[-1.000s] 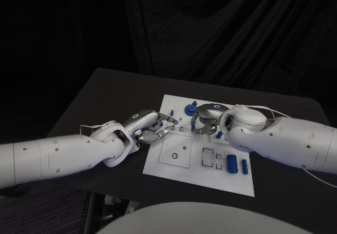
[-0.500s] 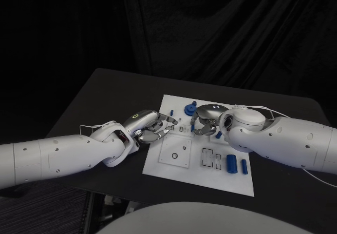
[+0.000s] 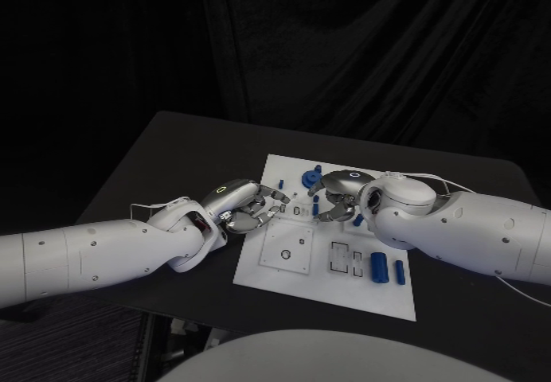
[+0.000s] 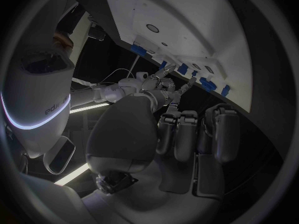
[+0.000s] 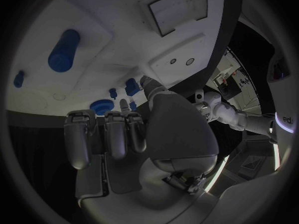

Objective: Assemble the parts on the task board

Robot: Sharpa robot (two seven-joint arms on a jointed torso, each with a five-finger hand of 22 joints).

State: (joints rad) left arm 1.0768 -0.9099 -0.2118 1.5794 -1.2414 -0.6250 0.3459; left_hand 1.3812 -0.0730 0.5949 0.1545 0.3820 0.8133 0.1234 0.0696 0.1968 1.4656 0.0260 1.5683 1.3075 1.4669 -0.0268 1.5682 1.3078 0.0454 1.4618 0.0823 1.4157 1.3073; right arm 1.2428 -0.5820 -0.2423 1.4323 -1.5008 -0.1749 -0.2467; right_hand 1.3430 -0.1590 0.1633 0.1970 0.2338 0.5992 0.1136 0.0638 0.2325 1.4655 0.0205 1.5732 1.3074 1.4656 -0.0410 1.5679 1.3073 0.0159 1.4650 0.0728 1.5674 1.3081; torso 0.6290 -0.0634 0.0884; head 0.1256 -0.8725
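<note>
In the head view we see the white task board point(image 3: 327, 274) lying in the middle of the black table point(image 3: 172, 151), slightly right of the frame's centre. Our left hand point(image 3: 247, 208) sits at the board's left edge, a little above mid-frame, its fingers bent inward toward the board; we cannot tell whether anything is pinched between them. Our right hand point(image 3: 337, 195) hangs over the upper middle of the board, just right of the left hand and close to it, fingers curled downward. We cannot make out from these views whether they have hold of a part. A blue gear-shaped part point(image 3: 311, 178) stands near the board's top edge, just up and left of the right hand. A small blue peg point(image 3: 280, 184) stands to its left. In the lower right of the board two blue cylinders point(image 3: 379, 265) lie side by side, apart from both hands. In the right wrist view the curled fingers point(image 5: 118, 129) hang over the board close to the blue gear, with a larger blue cylinder point(image 5: 64, 51) lying in the upper left of that circle.
</note>
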